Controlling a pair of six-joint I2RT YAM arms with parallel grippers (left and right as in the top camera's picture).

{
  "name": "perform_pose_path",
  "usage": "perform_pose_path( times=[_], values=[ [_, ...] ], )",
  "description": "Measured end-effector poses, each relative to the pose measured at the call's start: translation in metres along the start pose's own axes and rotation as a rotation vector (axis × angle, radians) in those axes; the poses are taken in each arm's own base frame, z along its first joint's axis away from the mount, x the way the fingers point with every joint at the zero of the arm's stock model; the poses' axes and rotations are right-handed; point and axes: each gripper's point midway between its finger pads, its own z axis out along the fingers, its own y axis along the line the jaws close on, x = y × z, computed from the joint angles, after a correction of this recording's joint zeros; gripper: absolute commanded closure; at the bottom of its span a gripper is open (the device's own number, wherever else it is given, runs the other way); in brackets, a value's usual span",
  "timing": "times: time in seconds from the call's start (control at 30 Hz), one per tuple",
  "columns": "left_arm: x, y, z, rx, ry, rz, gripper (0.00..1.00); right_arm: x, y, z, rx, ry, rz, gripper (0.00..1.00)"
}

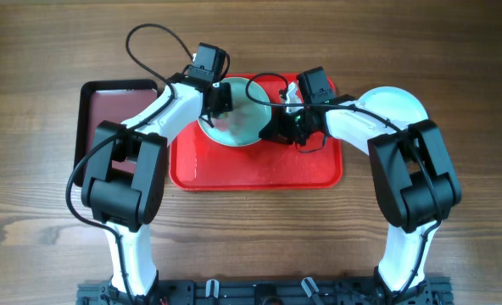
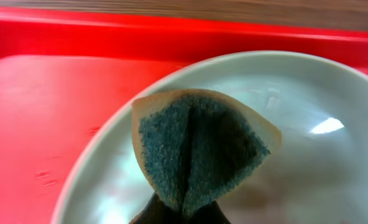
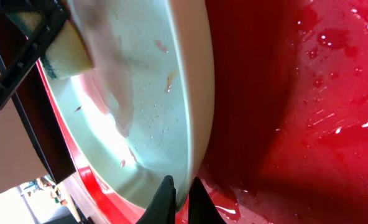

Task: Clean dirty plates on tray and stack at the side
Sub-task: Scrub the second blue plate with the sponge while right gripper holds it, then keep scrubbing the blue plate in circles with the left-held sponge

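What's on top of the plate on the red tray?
A folded sponge held by the left gripper presses on the plate, with a few reddish specks nearby. The surface under the sponge is hidden.

You see a glossy, wet red plastic tray (image 1: 251, 174), a smooth shiny pale plate (image 2: 321, 174), a rough-faced foam sponge (image 2: 196, 149) and a matt wood-grain bench (image 1: 30, 212).

folded sponge (image 2: 196, 146) over pale plate (image 2: 308, 180), red tray (image 2: 47, 112)
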Motion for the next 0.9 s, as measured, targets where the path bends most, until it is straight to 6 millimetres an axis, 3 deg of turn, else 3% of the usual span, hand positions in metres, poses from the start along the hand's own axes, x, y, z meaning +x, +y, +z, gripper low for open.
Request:
perform_pose_path(
  times=[0.37,0.53,0.77,0.9],
  values=[
    [0.011,-0.016,0.0,0.101,0.048,0.141,0.96,0.014,0.0,0.0,-0.007,0.062,0.011,0.95],
    [0.017,0.006,-0.003,-0.065,0.063,0.07,0.96,0.017,0.005,0.003,-0.013,0.068,-0.01,0.96],
    [0.065,0.041,-0.031,-0.264,0.3,0.003,0.96,0.028,0.014,0.009,-0.036,0.104,-0.059,0.96],
    [0.074,0.035,-0.035,-0.213,0.38,-0.001,0.96,0.029,0.015,0.009,-0.038,0.107,-0.069,0.96]
  ],
)
